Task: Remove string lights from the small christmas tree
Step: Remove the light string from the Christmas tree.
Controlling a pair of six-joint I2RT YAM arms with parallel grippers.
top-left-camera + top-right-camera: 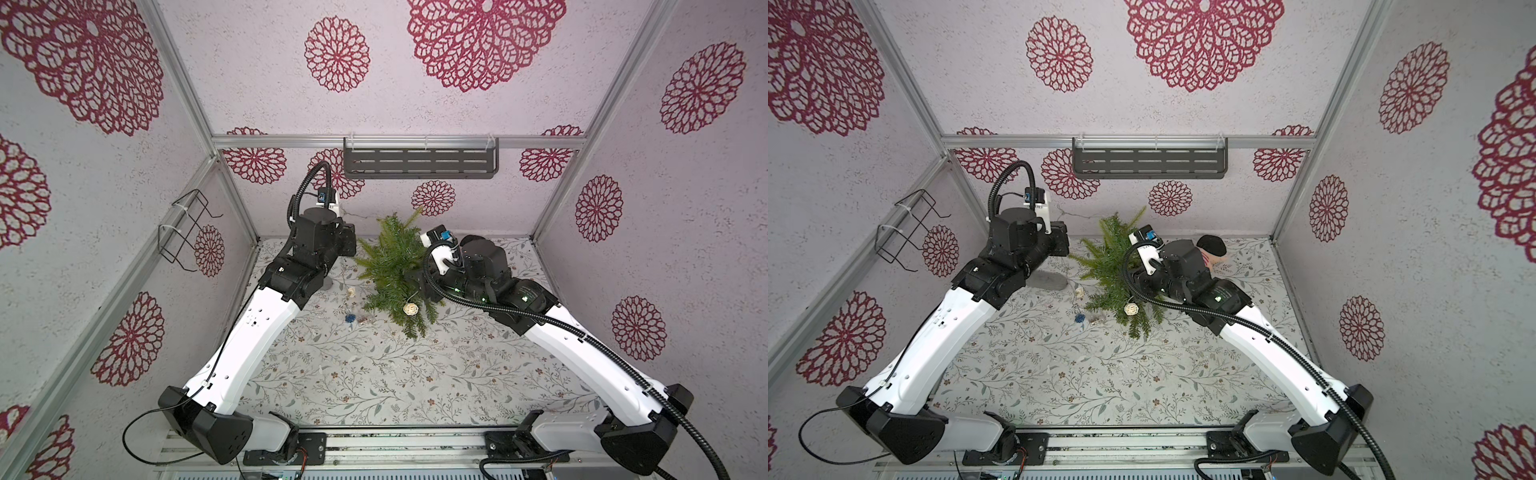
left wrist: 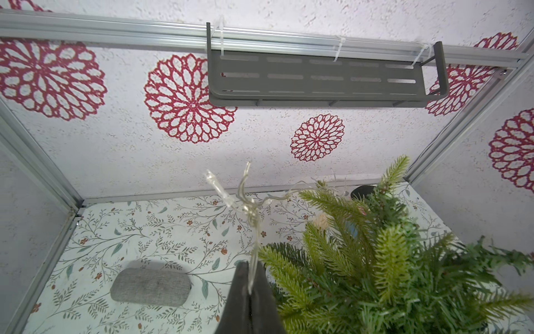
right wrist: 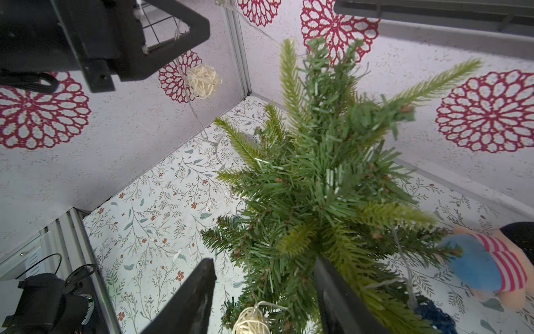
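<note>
The small christmas tree (image 1: 395,266) (image 1: 1117,266) stands at the back of the table, green and bushy. My left gripper (image 2: 250,267) is raised beside it and shut on the thin pale wire of the string lights (image 2: 248,208), which runs on to the treetop. In the right wrist view a cream ball (image 3: 203,81) hangs on the wire under that gripper. Another cream ball (image 1: 410,308) (image 3: 250,321) sits in the lower branches. A blue ball (image 1: 350,318) and a clear box (image 1: 365,319) lie on the table. My right gripper (image 3: 265,277) is open, with branches between its jaws.
A striped plush doll (image 3: 485,266) (image 1: 1214,249) lies right of the tree. A grey fabric pad (image 2: 150,286) rests on the table under the left arm. A dark slotted shelf (image 1: 419,164) hangs on the back wall, a wire rack (image 1: 183,232) on the left wall.
</note>
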